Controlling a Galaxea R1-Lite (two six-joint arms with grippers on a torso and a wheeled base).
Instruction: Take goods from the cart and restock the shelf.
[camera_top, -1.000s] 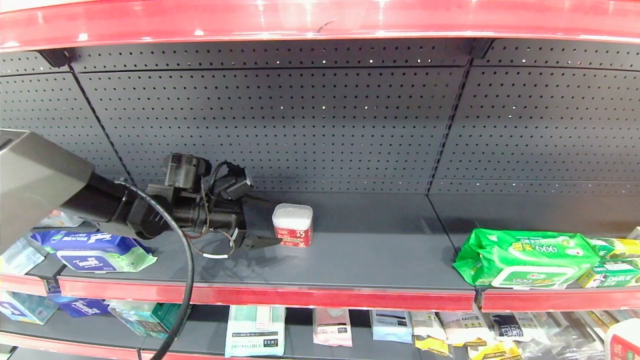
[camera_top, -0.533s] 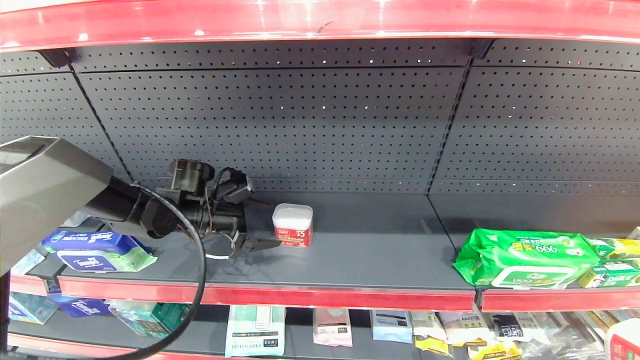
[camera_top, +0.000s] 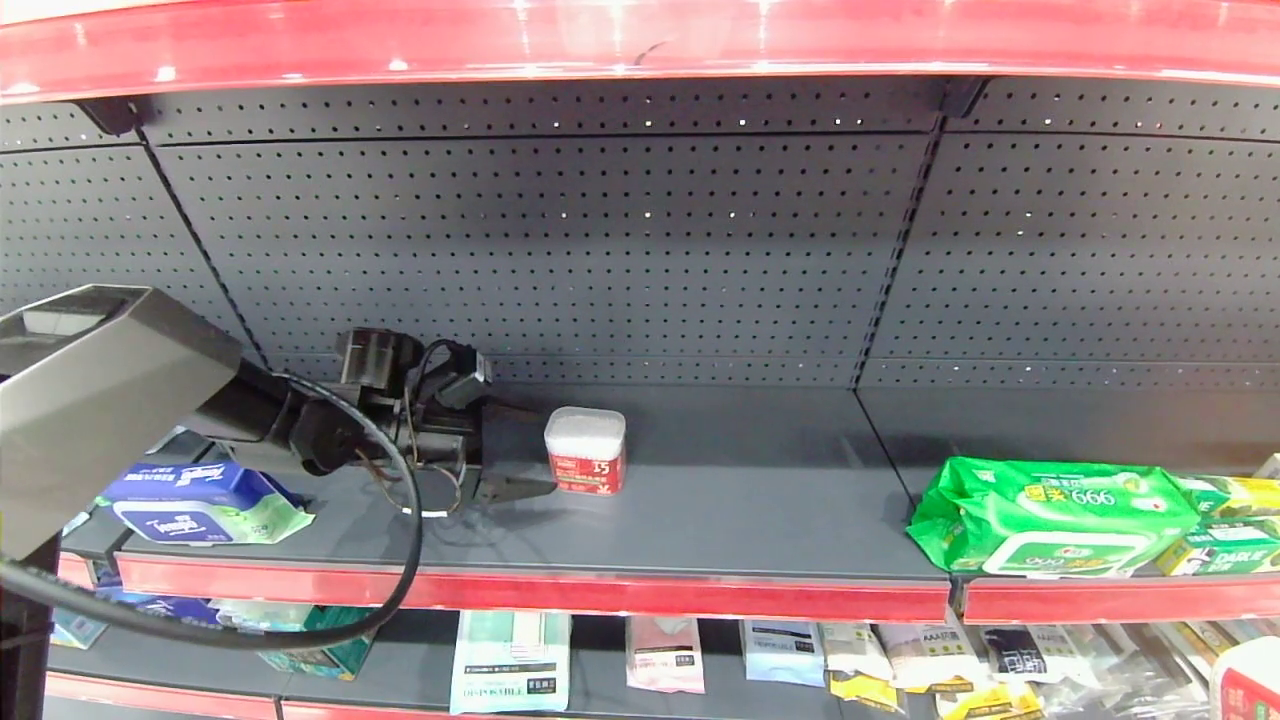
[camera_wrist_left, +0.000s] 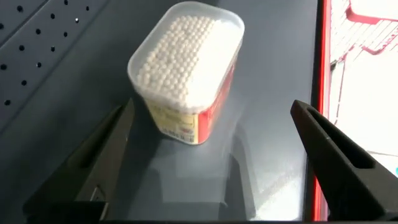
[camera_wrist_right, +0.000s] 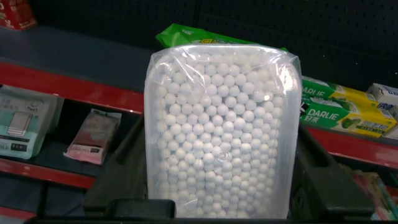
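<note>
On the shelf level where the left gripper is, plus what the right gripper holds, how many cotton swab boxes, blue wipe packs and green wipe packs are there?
Cotton swab box: 2, a standing box and a held box in the right gripper
Blue wipe pack: 1
Green wipe pack: 1
Total: 4

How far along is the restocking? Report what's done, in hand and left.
Done: one cotton swab box stands upright on the shelf, and the left pincer is open, not gripping it. In hand: the right pincer holds a second cotton swab box, not yet on the shelf. Left: set that one down; there is bare shelf beside the first. What remains in the cart cannot be told.
</note>
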